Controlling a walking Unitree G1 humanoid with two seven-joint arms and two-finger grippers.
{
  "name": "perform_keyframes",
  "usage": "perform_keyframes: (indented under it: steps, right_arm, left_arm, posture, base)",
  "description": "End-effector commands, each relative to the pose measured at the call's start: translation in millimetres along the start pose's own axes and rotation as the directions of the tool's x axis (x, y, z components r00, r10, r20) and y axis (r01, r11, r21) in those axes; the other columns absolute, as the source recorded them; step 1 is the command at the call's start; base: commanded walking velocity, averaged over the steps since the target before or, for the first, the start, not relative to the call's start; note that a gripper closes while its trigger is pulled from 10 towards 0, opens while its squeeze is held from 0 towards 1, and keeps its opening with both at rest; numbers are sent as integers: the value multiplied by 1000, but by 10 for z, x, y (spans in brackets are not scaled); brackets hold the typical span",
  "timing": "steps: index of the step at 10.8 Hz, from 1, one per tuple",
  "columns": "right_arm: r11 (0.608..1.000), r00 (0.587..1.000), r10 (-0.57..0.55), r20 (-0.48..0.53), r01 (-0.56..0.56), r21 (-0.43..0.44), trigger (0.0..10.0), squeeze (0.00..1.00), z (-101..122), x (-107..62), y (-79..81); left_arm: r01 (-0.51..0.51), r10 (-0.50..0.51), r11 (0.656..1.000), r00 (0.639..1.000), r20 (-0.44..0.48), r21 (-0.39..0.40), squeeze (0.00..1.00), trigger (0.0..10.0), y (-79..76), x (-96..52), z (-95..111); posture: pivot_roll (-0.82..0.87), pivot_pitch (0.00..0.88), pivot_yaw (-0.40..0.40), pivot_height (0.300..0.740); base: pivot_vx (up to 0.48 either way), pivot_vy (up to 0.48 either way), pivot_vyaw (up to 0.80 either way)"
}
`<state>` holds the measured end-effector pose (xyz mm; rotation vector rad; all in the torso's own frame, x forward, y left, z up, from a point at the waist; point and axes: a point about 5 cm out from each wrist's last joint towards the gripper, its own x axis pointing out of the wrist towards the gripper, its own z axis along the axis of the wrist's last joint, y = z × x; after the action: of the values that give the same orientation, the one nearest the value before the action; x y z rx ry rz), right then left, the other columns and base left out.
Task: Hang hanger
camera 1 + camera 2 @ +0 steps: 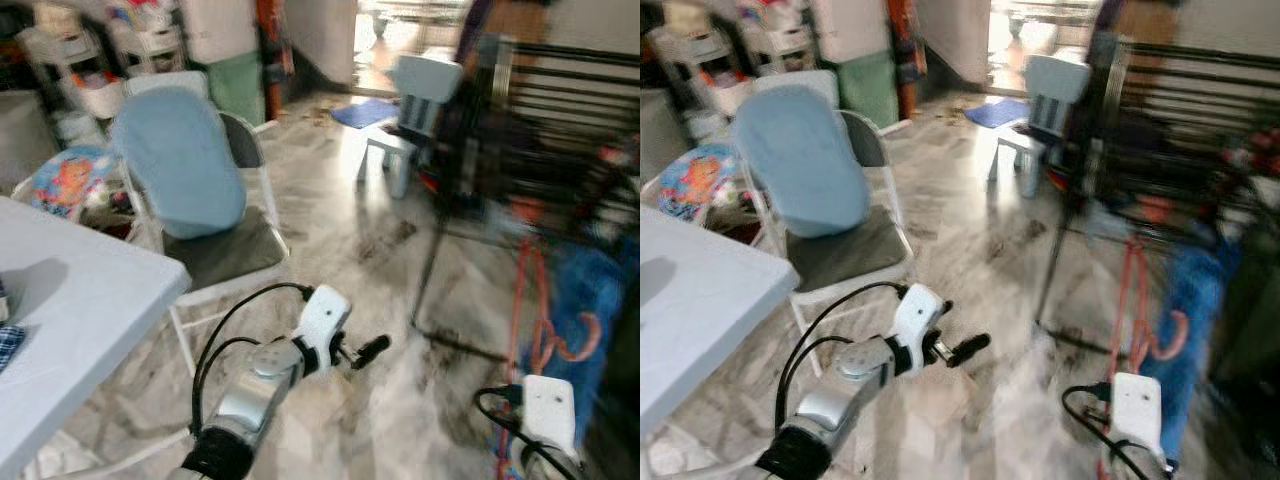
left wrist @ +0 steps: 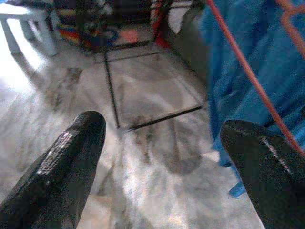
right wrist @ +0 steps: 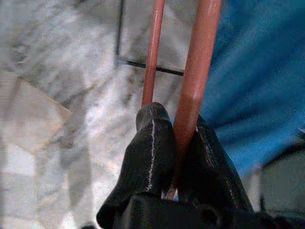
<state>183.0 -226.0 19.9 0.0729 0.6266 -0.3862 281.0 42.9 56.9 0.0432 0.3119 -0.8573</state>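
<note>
Right under our head camera, the left gripper (image 1: 372,349) reaches out low over the marbled floor (image 1: 350,250), fingers (image 2: 71,157) spread wide and holding nothing. Down beside it our right gripper (image 3: 177,138) is clamped tight on the orange hanger (image 1: 540,310), one rod pinched between the two black pads. The hanger rises from that grip toward the dark drying rack (image 1: 540,130), its hook just in front of the blue cloth (image 1: 590,290) draped below the rack. Away from the rack, across the floor, we have a folding chair (image 1: 215,250) with a pale blue cushion (image 1: 180,160), and a white table (image 1: 70,300) nearer us. A small white stool (image 1: 395,150) stands just beside the rack. The head views are blurred; the right wrist view gives us the grip itself, and the left wrist view catches the rack's thin black foot bars on the floor.
</note>
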Motion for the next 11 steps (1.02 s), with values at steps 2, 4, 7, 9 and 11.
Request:
perform_keyframes:
  steps: [2, 4, 7, 9, 11]
  right_arm:
    - [1000, 1000, 17, -2, -17, -14, 10000, 0, 55, 29, 8]
    - [1000, 1000, 5, 0, -5, -15, 10000, 0, 71, 45, -9]
    - [1000, 1000, 11, 14, -11, -26, 10000, 0, 137, 79, 5]
    - [998, 999, 36, 13, -36, -45, 10000, 0, 156, 94, 57]
    - [997, 998, 48, 39, -46, -65, 10000, 0, 252, 141, 102]
  left_arm:
    - [-3, 4, 1000, 1000, 18, -29, 0, 10000, 12, 10, 35]
    - [5, -5, 1000, 1000, 29, -23, 0, 10000, -10, 24, 51]
    - [7, -7, 1000, 1000, 13, -19, 0, 10000, -12, 29, 27]
    - [10, -10, 1000, 1000, 9, -15, 0, 10000, -13, 28, 21]
    - [13, -13, 1000, 1000, 4, -10, 0, 10000, -18, 28, 17]
  posture:
    - [-41, 0, -21, 740]
    - [-42, 0, -22, 740]
    - [-37, 0, -26, 740]
    - [-36, 0, -26, 740]
    - [-41, 0, -17, 740]
  base:
    - [437, 122, 0]
    - [174, 135, 0]
    - [0, 0, 0]
    - [0, 0, 0]
    - [0, 0, 0]
